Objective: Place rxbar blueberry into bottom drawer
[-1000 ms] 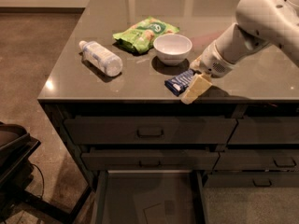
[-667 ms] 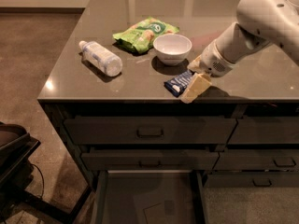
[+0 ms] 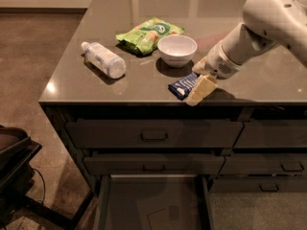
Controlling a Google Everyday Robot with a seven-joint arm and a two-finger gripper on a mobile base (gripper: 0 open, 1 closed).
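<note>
The rxbar blueberry (image 3: 182, 85), a small dark blue wrapper with white markings, lies on the grey counter near its front edge, just in front of the white bowl (image 3: 177, 49). My gripper (image 3: 199, 80) is right at the bar's right end, low over the counter and touching or nearly touching it; part of the bar is hidden behind it. The bottom drawer (image 3: 152, 202) stands pulled open below the counter and shows its flat grey inner tray.
A green crinkly snack bag (image 3: 147, 33) lies behind the bowl. A clear plastic bottle (image 3: 104, 59) lies on its side at the counter's left. Two shut drawers with bar handles (image 3: 154, 136) sit above the open one. A dark object (image 3: 14, 162) stands on the floor at left.
</note>
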